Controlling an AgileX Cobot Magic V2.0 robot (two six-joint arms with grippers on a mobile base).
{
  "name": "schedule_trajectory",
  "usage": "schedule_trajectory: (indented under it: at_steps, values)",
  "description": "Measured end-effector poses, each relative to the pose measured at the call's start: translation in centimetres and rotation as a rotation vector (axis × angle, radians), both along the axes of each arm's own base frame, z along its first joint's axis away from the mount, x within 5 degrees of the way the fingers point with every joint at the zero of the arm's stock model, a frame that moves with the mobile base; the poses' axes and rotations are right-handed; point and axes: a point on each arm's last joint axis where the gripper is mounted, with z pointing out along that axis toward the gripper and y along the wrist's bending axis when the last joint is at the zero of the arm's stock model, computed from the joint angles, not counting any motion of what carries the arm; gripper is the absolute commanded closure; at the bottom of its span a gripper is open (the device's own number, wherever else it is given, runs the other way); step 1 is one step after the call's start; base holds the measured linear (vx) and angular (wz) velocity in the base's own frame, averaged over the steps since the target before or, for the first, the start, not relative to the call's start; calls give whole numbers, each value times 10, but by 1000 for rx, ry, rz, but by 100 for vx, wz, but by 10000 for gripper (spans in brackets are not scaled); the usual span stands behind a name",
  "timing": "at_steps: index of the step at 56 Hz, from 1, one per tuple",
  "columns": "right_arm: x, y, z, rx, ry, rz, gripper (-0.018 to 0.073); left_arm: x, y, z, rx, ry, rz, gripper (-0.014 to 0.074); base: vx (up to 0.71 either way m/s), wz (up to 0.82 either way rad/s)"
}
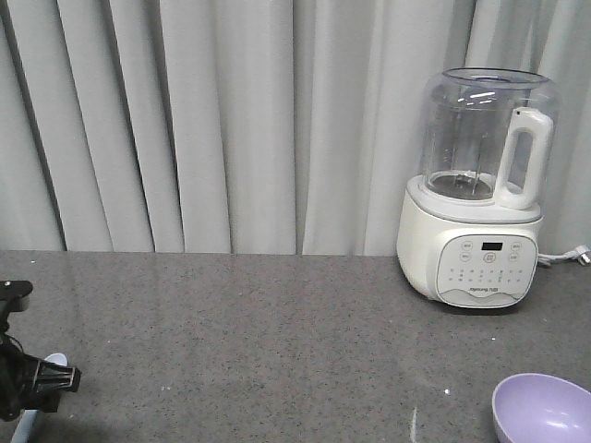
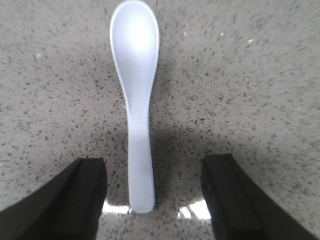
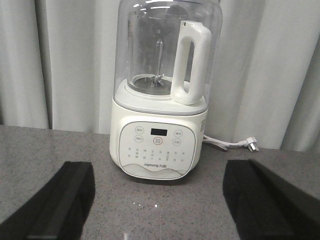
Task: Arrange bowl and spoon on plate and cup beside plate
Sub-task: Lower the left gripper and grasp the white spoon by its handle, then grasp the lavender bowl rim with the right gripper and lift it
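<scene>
**Spoon [image 2: 135, 100] and bowl [image 1: 545, 411] lie apart on the worktop [image 1: 277, 323]**

The pale blue-white spoon lies flat, hollow side up, on the speckled grey surface. The lavender bowl stands upright at the front right corner, partly cut off by the picture edge.

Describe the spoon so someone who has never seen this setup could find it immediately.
On the grey speckled counter, go to the left side, opposite the white blender. The spoon lies flat between the open fingers of the left claw, touching neither. It is pale blue-white and slim with a deep oval scoop, unlike the round lavender bowl far right.
</scene>
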Motion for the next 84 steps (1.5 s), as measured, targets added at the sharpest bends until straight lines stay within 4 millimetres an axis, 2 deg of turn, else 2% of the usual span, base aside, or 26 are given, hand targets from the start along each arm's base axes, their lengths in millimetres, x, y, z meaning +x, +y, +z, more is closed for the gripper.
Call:
schedule_trajectory:
  at_steps: [20, 36, 43, 50, 64, 78, 80, 84]
  values:
    - [0, -1, -3, 0, 32, -8, -17, 42, -4, -31, 10, 92, 2, 73, 0, 0]
    - [0, -1, -3, -2, 32, -8, -17, 55, -4, -41, 23, 106, -2, 97, 0, 0]
    - [0, -1, -3, -2, 32, -8, -17, 56, -4, -42, 25, 107, -2, 154, 0, 0]
    - [0, -1, -3, -2, 32, -8, -17, 56, -4, -42, 27, 107, -2, 260, 0, 0]
    - [0, -1, -3, -2, 32, -8, -17, 56, -1, -41, 70, 118, -17, 596, 0, 0]
    - [0, -1, -3, -2, 32, -8, -17, 48, 0, -33, 93, 136, -33, 603, 0, 0]
    - [0, -1, -3, -2, 33, -8, -15, 45, 0, -29, 95, 137, -37, 603, 0, 0]
    - [0, -1, -3, -2, 34, -8, -10, 37, -3, -7, 95, 81, -49, 603, 0, 0]
